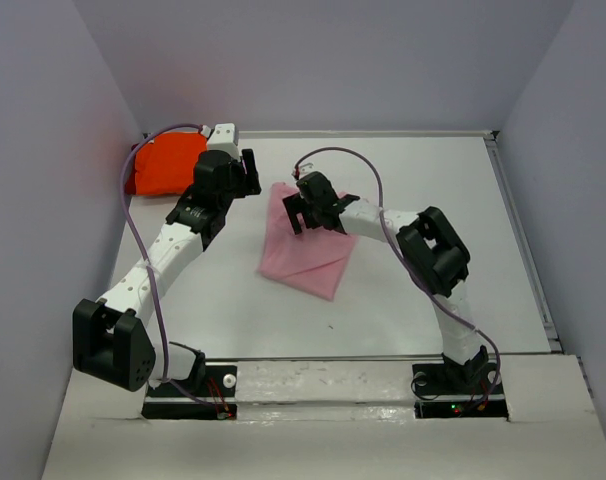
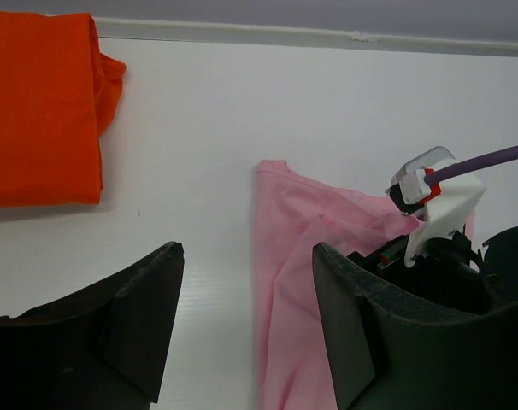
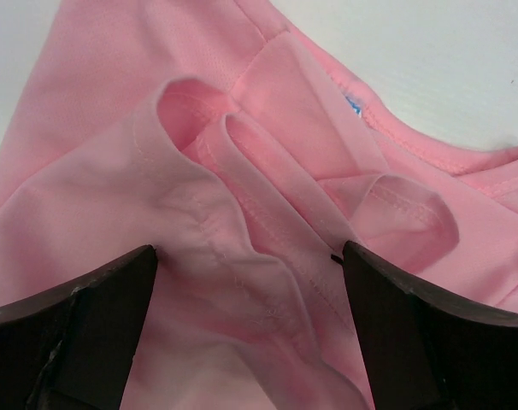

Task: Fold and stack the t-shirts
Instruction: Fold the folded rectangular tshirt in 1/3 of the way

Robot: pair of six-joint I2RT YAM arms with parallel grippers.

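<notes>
The pink t-shirt (image 1: 308, 250) lies crumpled, roughly rectangular, in the middle of the table. The orange t-shirt (image 1: 163, 162) lies folded at the back left. My right gripper (image 1: 303, 213) is down on the pink shirt's top corner. In the right wrist view its jaws (image 3: 249, 249) are open, straddling bunched folds and a hem of the pink shirt (image 3: 242, 154). My left gripper (image 1: 250, 172) is open and empty above the bare table between the two shirts. In the left wrist view the left gripper (image 2: 246, 252) has the orange shirt (image 2: 41, 107) far left and the pink shirt (image 2: 302, 282) at right.
The white table (image 1: 433, 190) is walled by grey panels at the back and both sides. The right arm's wrist with its purple cable (image 2: 438, 201) shows close to the left gripper's right finger. A raised lip (image 1: 523, 240) runs along the table's right edge.
</notes>
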